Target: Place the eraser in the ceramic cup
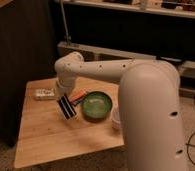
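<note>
My gripper point(67, 107), black with pale stripes, hangs tilted over the wooden table point(46, 135), just left of the green bowl. My gripper point(62, 98) is shut. The ceramic cup point(115, 119), small and pale, stands right of the bowl, and my white arm point(151, 115) partly hides it. The gripper is a bowl's width to the left of the cup.
A wide green bowl point(97, 106) sits mid-table. A thin orange marker point(79, 95) lies behind the gripper. A white wrapped packet point(43, 93) lies at the table's far left. A dark cabinet point(16, 50) stands to the left, with shelving behind.
</note>
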Action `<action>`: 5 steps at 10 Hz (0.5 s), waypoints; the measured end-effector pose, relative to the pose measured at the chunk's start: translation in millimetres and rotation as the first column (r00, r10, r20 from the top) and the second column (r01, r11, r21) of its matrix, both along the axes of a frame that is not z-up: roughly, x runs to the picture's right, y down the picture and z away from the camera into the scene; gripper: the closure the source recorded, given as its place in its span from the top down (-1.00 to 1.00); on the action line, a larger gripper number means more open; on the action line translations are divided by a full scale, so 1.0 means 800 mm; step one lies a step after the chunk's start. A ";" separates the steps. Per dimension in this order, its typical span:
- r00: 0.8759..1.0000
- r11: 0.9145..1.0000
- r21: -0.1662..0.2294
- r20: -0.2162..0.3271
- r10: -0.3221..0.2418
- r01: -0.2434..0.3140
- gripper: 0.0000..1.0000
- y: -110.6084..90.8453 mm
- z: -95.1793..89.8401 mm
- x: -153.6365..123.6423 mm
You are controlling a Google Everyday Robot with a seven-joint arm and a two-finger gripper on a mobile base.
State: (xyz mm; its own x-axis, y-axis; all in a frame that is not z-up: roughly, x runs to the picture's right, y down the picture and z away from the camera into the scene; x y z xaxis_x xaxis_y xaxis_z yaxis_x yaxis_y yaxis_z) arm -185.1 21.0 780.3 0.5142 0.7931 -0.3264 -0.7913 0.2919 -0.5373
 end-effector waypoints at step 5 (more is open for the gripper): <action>0.993 0.999 0.008 -0.109 0.042 -0.041 -1.00 -0.024 -0.028 0.112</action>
